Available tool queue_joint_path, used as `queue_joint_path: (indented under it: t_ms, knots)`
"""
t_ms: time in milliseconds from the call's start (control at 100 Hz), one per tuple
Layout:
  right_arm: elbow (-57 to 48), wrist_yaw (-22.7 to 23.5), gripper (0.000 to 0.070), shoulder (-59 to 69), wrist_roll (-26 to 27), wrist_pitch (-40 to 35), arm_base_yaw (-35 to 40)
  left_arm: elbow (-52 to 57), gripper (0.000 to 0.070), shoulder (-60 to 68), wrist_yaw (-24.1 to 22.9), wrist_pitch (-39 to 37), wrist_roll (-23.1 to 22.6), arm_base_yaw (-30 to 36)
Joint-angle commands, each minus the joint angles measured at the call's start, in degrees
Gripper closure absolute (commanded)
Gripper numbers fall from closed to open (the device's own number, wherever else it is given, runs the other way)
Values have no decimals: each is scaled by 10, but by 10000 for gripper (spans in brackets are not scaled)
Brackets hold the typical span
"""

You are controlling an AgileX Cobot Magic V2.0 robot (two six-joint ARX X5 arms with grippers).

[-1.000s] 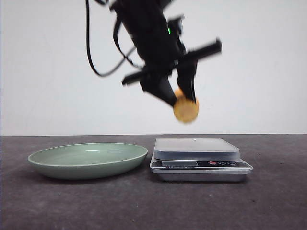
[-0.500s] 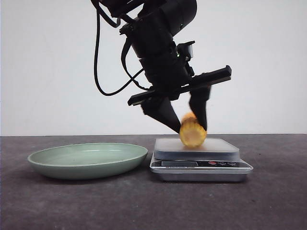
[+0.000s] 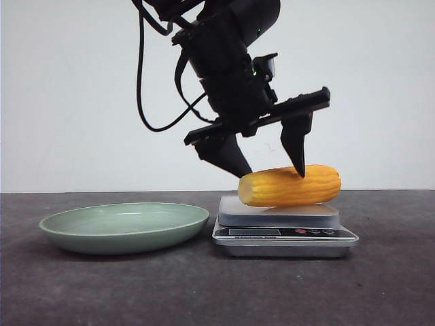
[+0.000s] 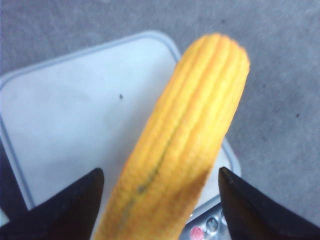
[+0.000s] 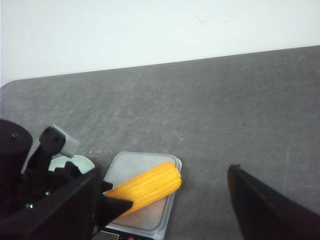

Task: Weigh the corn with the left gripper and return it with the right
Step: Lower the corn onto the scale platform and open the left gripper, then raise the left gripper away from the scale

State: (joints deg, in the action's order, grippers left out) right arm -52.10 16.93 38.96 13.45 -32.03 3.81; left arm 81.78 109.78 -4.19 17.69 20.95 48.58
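Your corn [image 3: 289, 186] lies flat on the scale [image 3: 284, 227], its long axis running left to right across the platform in the front view, the far end overhanging the platform edge on your right side. The scale sits on the tabletop [image 3: 380, 285] just beside the green plate [image 3: 124, 227], which holds nothing.

The left pincer [image 3: 267, 168] hangs directly over the corn with its jaws spread wide. In the left wrist view the 2 fingertips [image 4: 75, 200] stand clear on either side of the cob with visible gaps, so nothing is gripped. In the front view 1 fingertip appears to sit right at the top of the corn; contact there cannot be ruled out.

The right pincer [image 5: 165, 210] is also spread wide and holds nothing. From its wrist view the corn lies ahead of it, between its 2 fingers in the picture, well apart from them.

Judging by this, the weighing step looks nearly set. The left arm crowds the cob, so it should lift away first. For the return, you will want the right pincer's jaws closing across the cob's long axis.
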Motion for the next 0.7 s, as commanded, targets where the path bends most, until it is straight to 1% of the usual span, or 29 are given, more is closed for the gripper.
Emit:
queue_joint_path:
  t_ms: [0, 120, 200, 270, 390, 500, 610, 690]
  knots:
    - [-12, 2, 190, 1, -4, 4, 2, 18, 258, 14, 1, -5, 1, 9]
    - [-12, 2, 190, 1, -4, 3, 2, 27, 257, 14, 1, -3, 1, 9]
    - [-12, 2, 190, 1, -5, 2, 2, 41, 257, 13, 0, 14, 0, 9]
    - [-12, 2, 190, 1, -5, 2, 2, 62, 257, 10, -4, 38, -12, 7]
    - [-12, 2, 190, 1, -5, 2, 2, 102, 257, -19, -26, 74, -37, 0]
    - [-12, 3, 190, 3, -5, 2, 2, 130, 258, -74, -44, 94, -70, -9]
    - [-12, 7, 190, 3, -5, 0, 2, 133, 259, -158, -80, 104, -103, -21]
    - [-12, 16, 190, 6, -4, 0, 2, 133, 259, -218, -95, 125, -114, -36]
